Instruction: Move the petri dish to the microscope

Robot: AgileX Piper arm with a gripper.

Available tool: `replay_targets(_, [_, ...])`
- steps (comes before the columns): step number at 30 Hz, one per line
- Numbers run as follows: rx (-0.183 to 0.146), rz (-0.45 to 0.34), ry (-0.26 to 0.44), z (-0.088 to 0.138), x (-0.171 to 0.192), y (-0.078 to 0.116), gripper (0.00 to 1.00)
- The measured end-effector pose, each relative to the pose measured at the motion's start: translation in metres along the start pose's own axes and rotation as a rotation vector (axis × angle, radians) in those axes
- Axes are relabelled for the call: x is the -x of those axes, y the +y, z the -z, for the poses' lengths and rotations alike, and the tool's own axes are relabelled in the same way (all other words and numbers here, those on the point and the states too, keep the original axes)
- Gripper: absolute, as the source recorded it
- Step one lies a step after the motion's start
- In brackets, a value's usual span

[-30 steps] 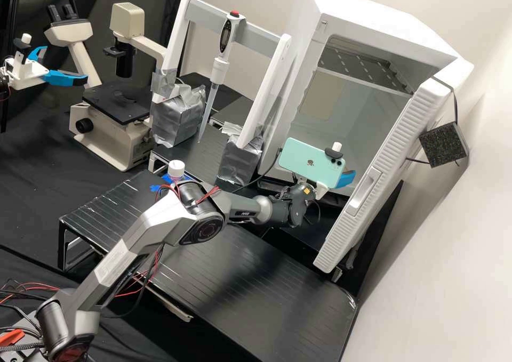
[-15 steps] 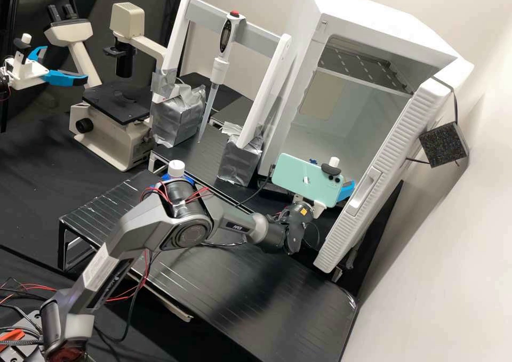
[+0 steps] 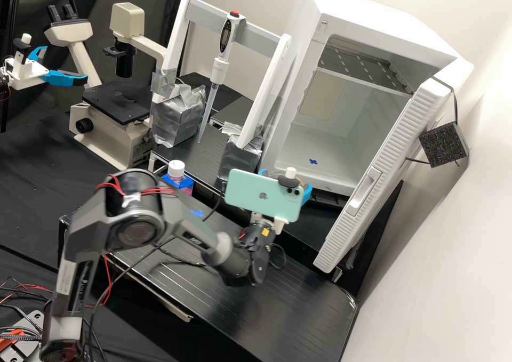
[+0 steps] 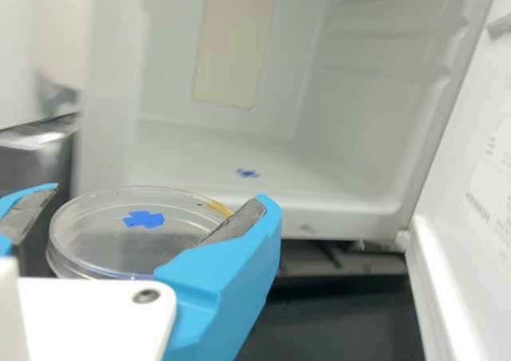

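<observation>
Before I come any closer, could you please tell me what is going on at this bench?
The robot arm has a clear petri dish held in its gripper. The dish is off the bench, out in front of a white cabinet whose door stands open. It has yet to reach the microscope, which stands off past the upright pipette.

The place is marked as a lab by its equipment: a microscope [image 3: 101, 135] with twin eyepieces [image 3: 61, 13] is placed near a frame [image 3: 173, 31], from which a pipette [image 3: 218, 70] is hung tip down. A white cabinet [image 3: 373, 15] is seen open, with a perforated shelf [image 3: 354, 63] fitted inside. A clear dish [image 4: 120, 245] is also seen, and a capped bottle [image 3: 176, 169] is stood by the black counter [image 3: 304, 303]
</observation>
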Motion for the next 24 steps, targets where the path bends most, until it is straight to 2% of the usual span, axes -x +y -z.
replay_targets(6, [0.034, -0.006, -0.026, 0.037, 0.039, -0.007, 0.00])
replay_targets(12, [0.086, -0.022, 0.001, 0.079, 0.061, -0.018, 0.00])
replay_targets(15, [0.115, -0.014, 0.055, 0.104, 0.066, -0.027, 0.00])
replay_targets(19, [0.146, 0.012, 0.173, 0.138, 0.067, -0.041, 0.00])
replay_targets(24, [0.140, -0.006, 0.319, 0.174, 0.066, -0.048, 0.00])
